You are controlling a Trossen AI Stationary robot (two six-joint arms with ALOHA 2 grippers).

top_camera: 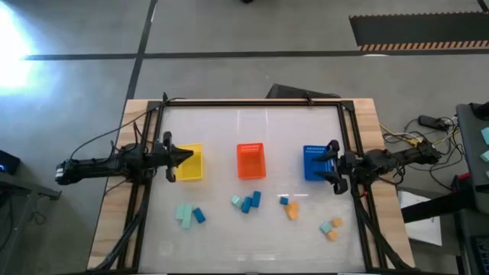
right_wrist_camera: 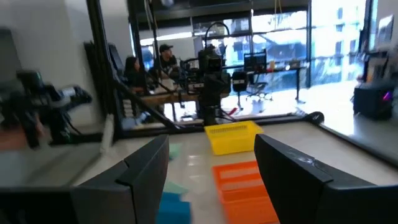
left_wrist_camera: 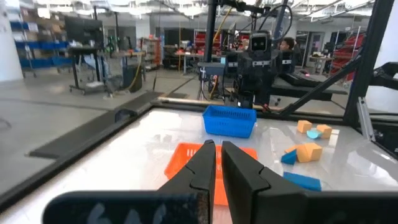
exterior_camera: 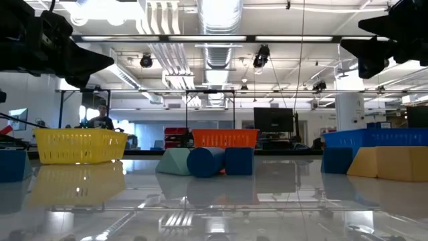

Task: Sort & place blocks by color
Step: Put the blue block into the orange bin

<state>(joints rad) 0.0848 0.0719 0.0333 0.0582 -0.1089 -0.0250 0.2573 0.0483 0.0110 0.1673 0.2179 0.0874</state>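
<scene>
Small teal, blue and orange blocks lie flat on the white table's near half in several loose clusters: teal and blue (top_camera: 189, 215), teal and blue (top_camera: 247, 202), blue and orange (top_camera: 289, 206), teal and orange (top_camera: 331, 228). My left gripper (top_camera: 189, 156) (left_wrist_camera: 219, 163) hovers shut above the yellow basket (top_camera: 191, 163). My right gripper (top_camera: 325, 166) (right_wrist_camera: 211, 177) hangs open over the blue basket (top_camera: 313, 163). Neither holds a block. In the low view both grippers stay high, left (exterior_camera: 100, 63) and right (exterior_camera: 364, 57).
The orange basket (top_camera: 250, 160) stands between the yellow and blue ones, in a row across the table's middle. A black frame (top_camera: 252, 101) runs along the table's far edge and sides. Bare table surface lies behind the baskets and near the front edge. People stand in the room beyond.
</scene>
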